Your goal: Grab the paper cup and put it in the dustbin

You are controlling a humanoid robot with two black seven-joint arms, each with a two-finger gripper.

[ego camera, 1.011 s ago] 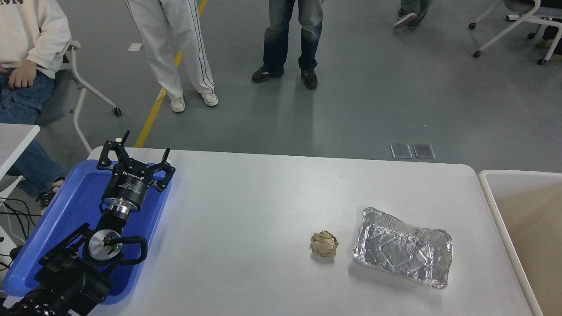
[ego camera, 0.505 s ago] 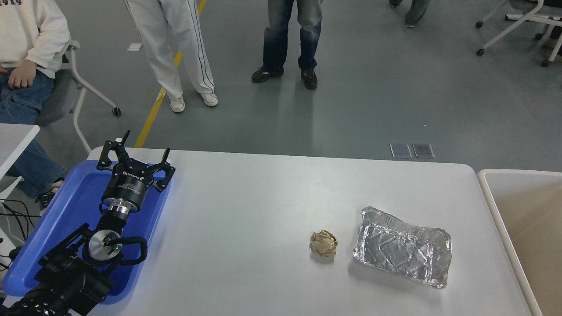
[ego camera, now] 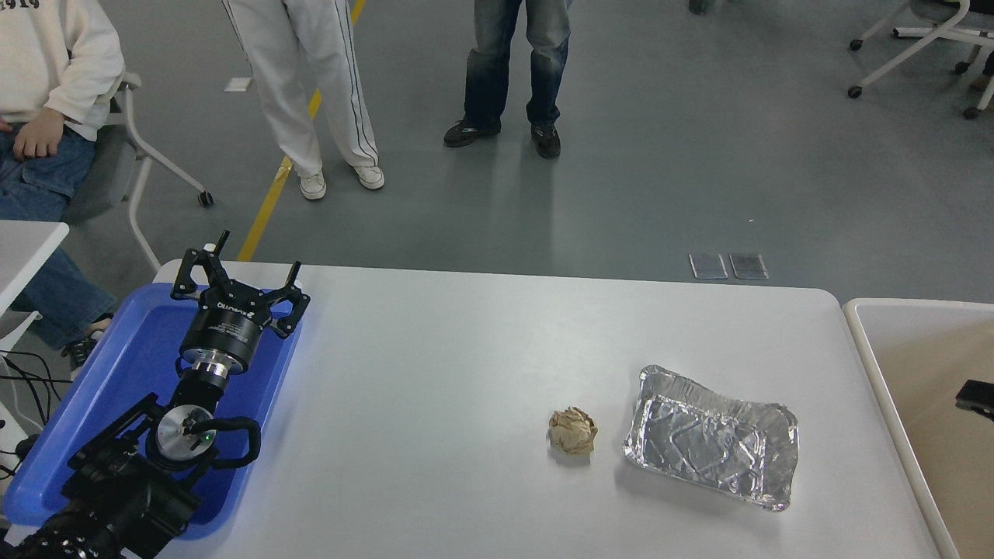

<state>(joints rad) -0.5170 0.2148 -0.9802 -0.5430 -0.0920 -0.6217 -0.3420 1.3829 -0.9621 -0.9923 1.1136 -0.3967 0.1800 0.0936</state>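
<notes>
The paper cup is out of view. The dustbin (ego camera: 916,304), with an off-white rim and beige inside, stands off the table's right end. A small black tip of my right gripper (ego camera: 977,398) pokes in from the right edge, over the inside of the dustbin; too little of it shows to tell its state. At the lower left, my left gripper (ego camera: 242,273) is parked over the blue tray (ego camera: 132,349), open with nothing in it.
A crumpled brown paper ball (ego camera: 573,431) and a silver foil tray (ego camera: 710,436) lie on the white table (ego camera: 466,349), right of centre. People stand and sit beyond the far edge. Wheeled chairs stand at the far left and far right.
The black tip of my right gripper has come into view at the right edge over the dustbin. My left arm, the paper ball and the foil tray have not moved.
</notes>
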